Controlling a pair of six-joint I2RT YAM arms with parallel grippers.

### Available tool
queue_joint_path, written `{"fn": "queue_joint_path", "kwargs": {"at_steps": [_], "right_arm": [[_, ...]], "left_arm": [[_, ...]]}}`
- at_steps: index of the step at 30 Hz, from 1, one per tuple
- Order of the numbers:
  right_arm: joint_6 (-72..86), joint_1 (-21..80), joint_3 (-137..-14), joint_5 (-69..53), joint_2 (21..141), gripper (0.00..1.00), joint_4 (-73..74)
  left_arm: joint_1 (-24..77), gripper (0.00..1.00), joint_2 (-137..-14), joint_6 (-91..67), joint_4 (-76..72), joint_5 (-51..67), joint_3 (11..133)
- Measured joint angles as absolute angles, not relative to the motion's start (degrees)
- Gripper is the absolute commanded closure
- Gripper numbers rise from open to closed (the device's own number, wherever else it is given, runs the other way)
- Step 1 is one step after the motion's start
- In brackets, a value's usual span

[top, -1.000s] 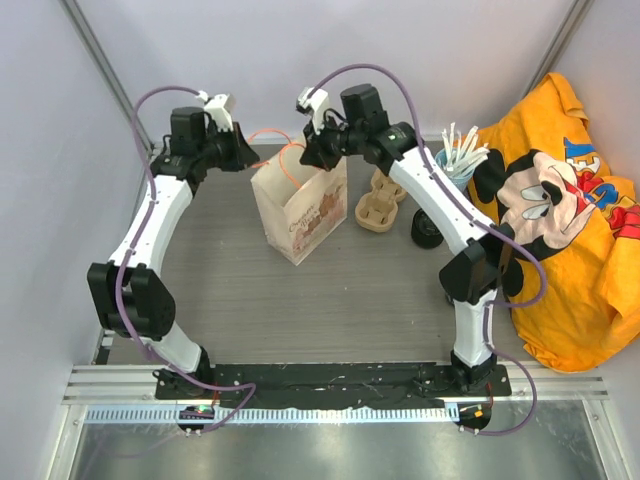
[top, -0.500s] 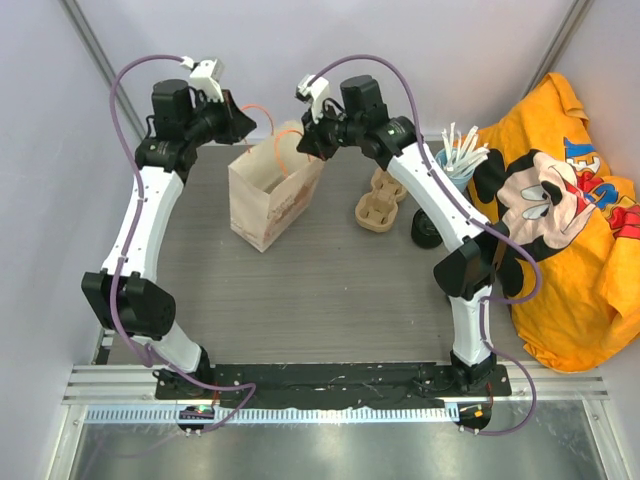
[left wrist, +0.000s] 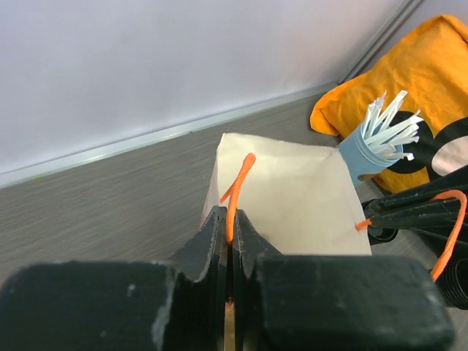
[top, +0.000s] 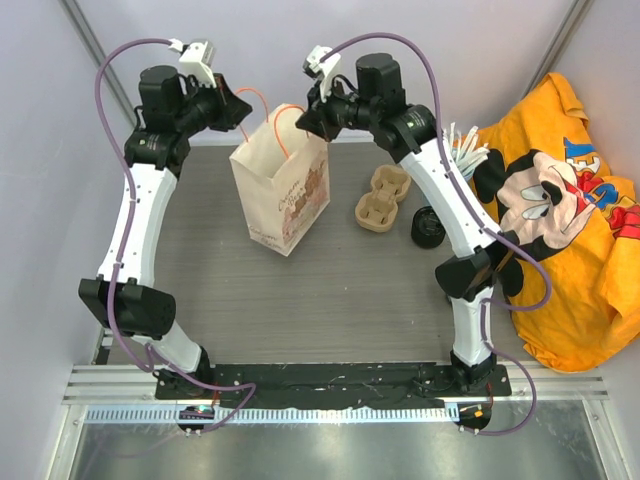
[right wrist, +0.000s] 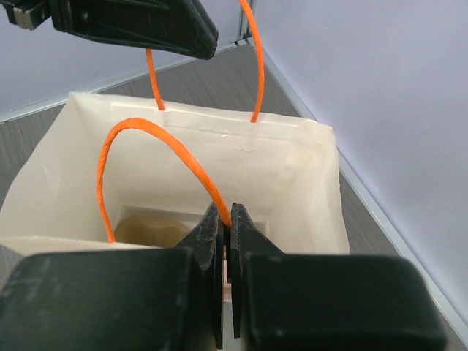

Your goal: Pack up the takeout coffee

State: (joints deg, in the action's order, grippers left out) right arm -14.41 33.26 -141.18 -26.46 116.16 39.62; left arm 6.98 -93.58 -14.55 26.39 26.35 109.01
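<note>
Top view: my left gripper [top: 232,108] and right gripper [top: 305,120] are apart, at either side of the paper bag's top, at upper centre. The takeout coffee [top: 427,226] stands on the table right of centre, just beside the cardboard carrier [top: 382,200].

Left wrist: my fingers are clenched on an orange handle [left wrist: 238,183].

Right wrist: my fingers pinch the second orange handle [right wrist: 157,139] above the bag's open mouth.
</note>
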Motion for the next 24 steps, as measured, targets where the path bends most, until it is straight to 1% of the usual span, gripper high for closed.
{"fn": "queue_joint_path", "kwargs": {"at_steps": [6,13,15,18,24], "right_arm": [[-14.6,33.3,-136.9,-28.3,113.7,0.99,40.9],[-14.7,33.7,-121.5,-31.6,110.5,0.99,40.8],[-14.8,34.0,-119.8,-31.6,110.7,0.99,41.3],[-14.8,34.1,-119.9,-31.6,110.9,0.99,42.1],[-14.8,34.2,-123.8,-31.7,110.9,0.99,41.7]], "left_arm": [[7.0,1.0,-93.2,-14.1,26.6,26.1,107.7],[7.0,0.97,-89.3,-11.6,27.4,26.0,92.7],[6.9,0.96,-89.3,-11.2,28.4,26.0,91.6],[6.7,0.96,-89.3,-11.0,29.4,26.1,93.0],[6.7,0.96,-89.3,-11.1,29.0,26.5,98.8]]}}
